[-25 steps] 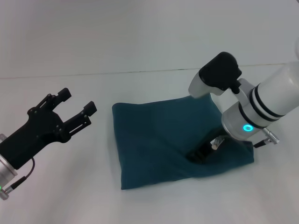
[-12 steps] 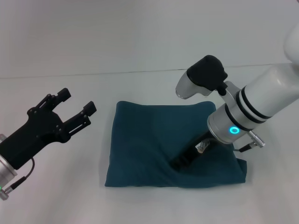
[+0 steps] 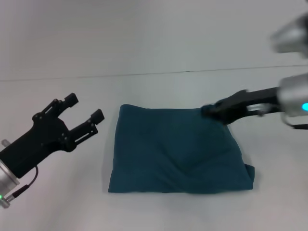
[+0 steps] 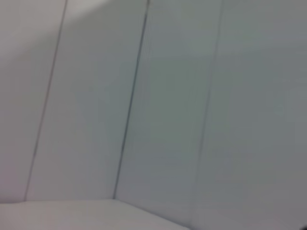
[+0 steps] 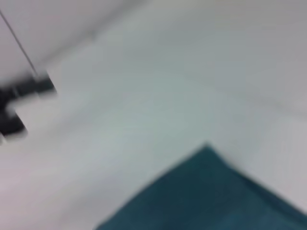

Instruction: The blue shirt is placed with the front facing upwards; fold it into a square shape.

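blue shirt (image 3: 175, 149), dark teal, folded into rough square; lying flat, rumpled

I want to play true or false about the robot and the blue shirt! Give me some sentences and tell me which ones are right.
1. The blue shirt is folded into a roughly square bundle on the white table. True.
2. The left gripper is pinching the shirt. False: it hangs open to the shirt's left, not touching it.
3. The right gripper is by the shirt's far right corner. True.
4. The shirt's lettering shows on top. False: only plain blue fabric shows.
5. The shirt hangs in the air. False: it lies on the table.
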`<state>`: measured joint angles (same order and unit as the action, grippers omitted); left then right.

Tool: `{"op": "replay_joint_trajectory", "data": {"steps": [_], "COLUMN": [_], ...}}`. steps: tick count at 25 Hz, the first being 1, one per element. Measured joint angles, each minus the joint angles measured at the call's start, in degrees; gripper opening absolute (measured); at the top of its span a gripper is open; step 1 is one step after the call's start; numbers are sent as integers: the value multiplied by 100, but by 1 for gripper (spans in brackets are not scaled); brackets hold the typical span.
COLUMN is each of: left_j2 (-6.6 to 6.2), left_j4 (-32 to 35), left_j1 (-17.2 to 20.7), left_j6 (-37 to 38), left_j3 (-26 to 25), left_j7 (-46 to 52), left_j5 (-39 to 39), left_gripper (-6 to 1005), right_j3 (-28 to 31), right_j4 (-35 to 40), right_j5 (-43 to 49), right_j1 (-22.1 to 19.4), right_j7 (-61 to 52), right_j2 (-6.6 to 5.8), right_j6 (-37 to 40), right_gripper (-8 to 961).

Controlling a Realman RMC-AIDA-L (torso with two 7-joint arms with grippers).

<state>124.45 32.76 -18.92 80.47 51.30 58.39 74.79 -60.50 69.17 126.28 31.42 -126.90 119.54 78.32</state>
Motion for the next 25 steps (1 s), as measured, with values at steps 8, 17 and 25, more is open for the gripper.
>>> {"op": "replay_joint_trajectory", "data": {"steps": [8, 17, 25], "left_j2": [-19, -4, 7], "left_j4": [287, 891, 1093], "left_j1": [-74, -214, -337], "left_j6": [150, -391, -714], "left_j3": [84, 621, 1023], "left_j7": [334, 1520, 1904], "left_j5": [674, 1754, 1976], "left_gripper": [893, 899, 898], "right_j3": [1334, 1375, 1351], "right_j4": [-10, -369, -487], "right_j5": [-2060, -2149, -1893], "right_j1": [-1579, -2421, -2401], "right_j7": [2561, 3502, 3604], "right_j2": [23, 59, 60], "right_j6": [723, 1319, 1369], "right_gripper": [139, 441, 772]}}
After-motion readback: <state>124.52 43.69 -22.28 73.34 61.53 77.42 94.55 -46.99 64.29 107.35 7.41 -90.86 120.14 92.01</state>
